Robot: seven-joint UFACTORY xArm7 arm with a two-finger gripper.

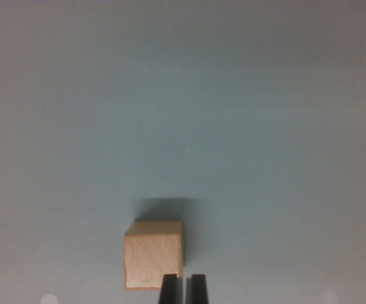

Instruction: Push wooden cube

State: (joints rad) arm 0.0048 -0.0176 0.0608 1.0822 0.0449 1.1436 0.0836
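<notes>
I can see only the tips of my gripper (183, 288), at the near edge and close to the middle. My two dark fingers (169, 289) stand side by side, almost closed, with just a thin gap between them.

Pale wooden cube (153, 254), upright, low centre-left of wrist view.

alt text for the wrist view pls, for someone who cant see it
A small wooden cube sits on a plain pale blue-grey surface near the bottom of the wrist view. The two dark tips of the gripper rise from the bottom edge, close together, at the cube's lower right corner. A soft shadow lies behind the cube.
</notes>
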